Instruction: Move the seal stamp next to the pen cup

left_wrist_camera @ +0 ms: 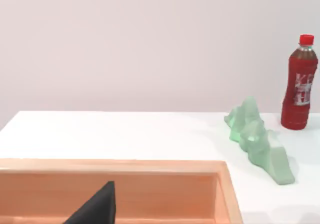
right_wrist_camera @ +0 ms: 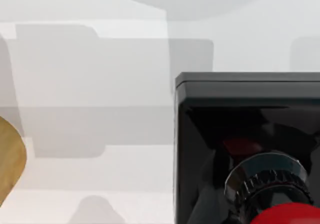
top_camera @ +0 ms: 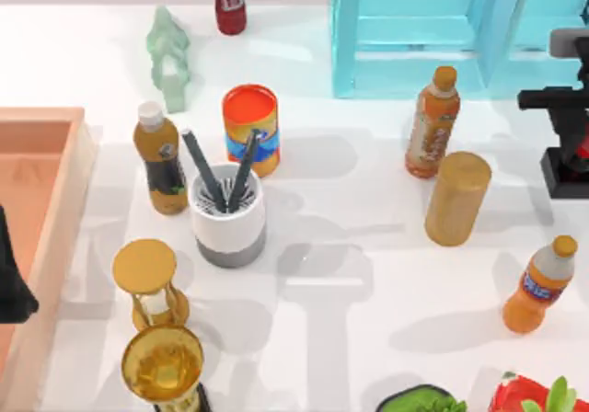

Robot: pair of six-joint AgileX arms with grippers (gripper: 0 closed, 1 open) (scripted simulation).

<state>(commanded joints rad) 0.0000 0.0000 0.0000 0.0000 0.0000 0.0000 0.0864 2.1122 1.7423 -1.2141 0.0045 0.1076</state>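
Observation:
The seal stamp (top_camera: 563,171) stands at the table's right edge, a black square base with a red knob (right_wrist_camera: 290,215) above a silver collar. My right gripper (top_camera: 566,108) hovers directly over it. The pen cup (top_camera: 228,219), white with a grey bottom band and two dark pens, stands left of centre, far from the stamp. My left gripper (top_camera: 13,279) is parked over the wooden tray (top_camera: 55,210) at the left edge.
Around the pen cup stand an orange-and-blue can (top_camera: 250,129), a white-capped bottle (top_camera: 161,159) and an hourglass (top_camera: 150,286). A tan cylinder (top_camera: 456,198) and two orange bottles (top_camera: 432,123) (top_camera: 540,286) lie between cup and stamp. A turquoise rack (top_camera: 442,26) stands at the back.

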